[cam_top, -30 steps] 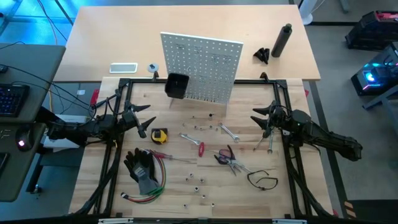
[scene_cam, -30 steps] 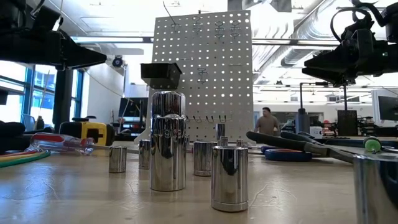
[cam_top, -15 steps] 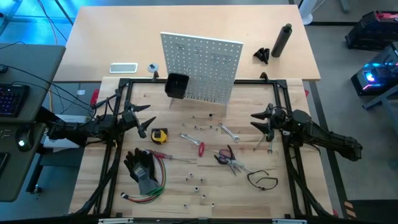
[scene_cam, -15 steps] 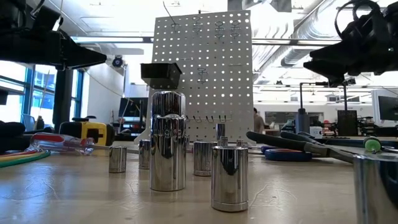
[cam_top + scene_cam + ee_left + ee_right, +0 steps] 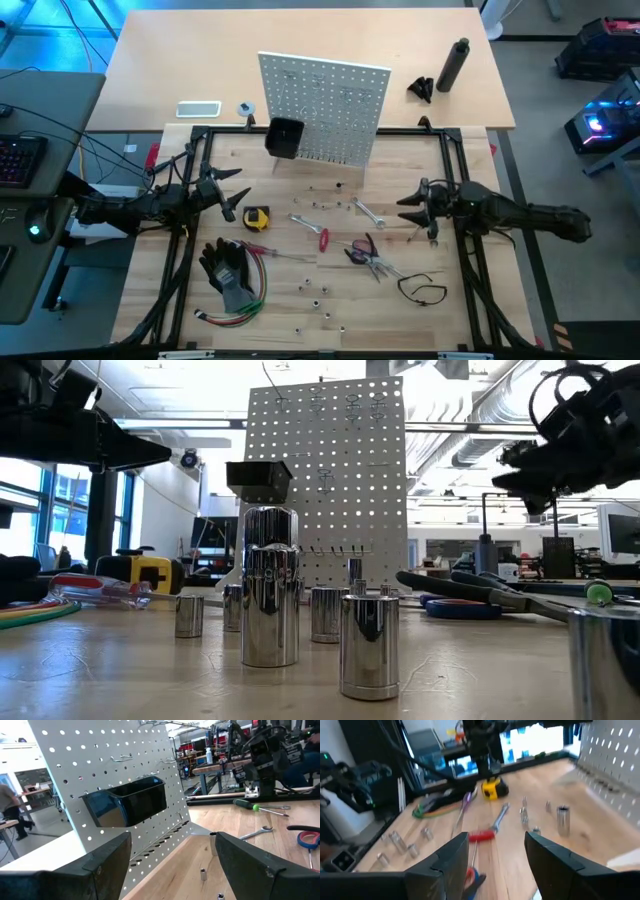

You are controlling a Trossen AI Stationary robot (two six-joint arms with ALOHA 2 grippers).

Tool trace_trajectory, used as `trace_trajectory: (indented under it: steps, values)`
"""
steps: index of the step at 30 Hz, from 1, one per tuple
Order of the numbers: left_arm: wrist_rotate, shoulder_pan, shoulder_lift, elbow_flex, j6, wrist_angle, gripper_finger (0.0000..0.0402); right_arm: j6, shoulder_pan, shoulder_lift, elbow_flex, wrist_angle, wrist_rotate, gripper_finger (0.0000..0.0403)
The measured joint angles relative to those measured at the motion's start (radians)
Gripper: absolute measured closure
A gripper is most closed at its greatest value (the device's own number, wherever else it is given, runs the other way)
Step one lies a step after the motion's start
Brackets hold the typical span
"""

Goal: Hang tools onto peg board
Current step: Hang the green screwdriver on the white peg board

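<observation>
— Since no tool hangs on the peg board (image 5: 322, 110) yet, where do the tools sit?

— All on the wooden table in front of the peg board: the yellow tape measure (image 5: 257, 217) out toward the left arm's side, the silver wrench (image 5: 368, 212) and red-handled screwdriver (image 5: 322, 238) nearer the middle, the pliers (image 5: 365, 254) and black loop (image 5: 422, 289) farther out.

— And the grippers?

— The right gripper (image 5: 412, 207) hovers past the wrench with its fingers parted and nothing between them — I judge it is lining up a pick. The left gripper (image 5: 232, 194) waits beside the tape measure, jaws spread wide and empty, probably keeping clear.

— Why face the board forward?

— So its hooks and black bin (image 5: 284, 137) meet the arms.
</observation>
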Motion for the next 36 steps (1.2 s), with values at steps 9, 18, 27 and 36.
trace_trajectory:
  steps: [9,18,27,36]
  values:
    - [0.000,0.000,0.000,0.000,0.000,0.000,0.0119,0.008,0.009,0.123,0.000,0.061,-0.004,0.0214]
    - [0.000,0.000,0.000,0.000,0.000,0.000,0.0119,-0.023,0.009,0.202,0.000,0.161,-0.030,0.0214]
    - [0.000,0.000,0.000,0.000,0.000,0.000,0.0119,-0.026,0.009,0.257,0.000,0.199,-0.047,0.0214]
    - [0.000,0.000,0.000,0.000,0.000,0.000,0.0119,-0.023,0.010,0.292,0.000,0.198,-0.048,0.0214]
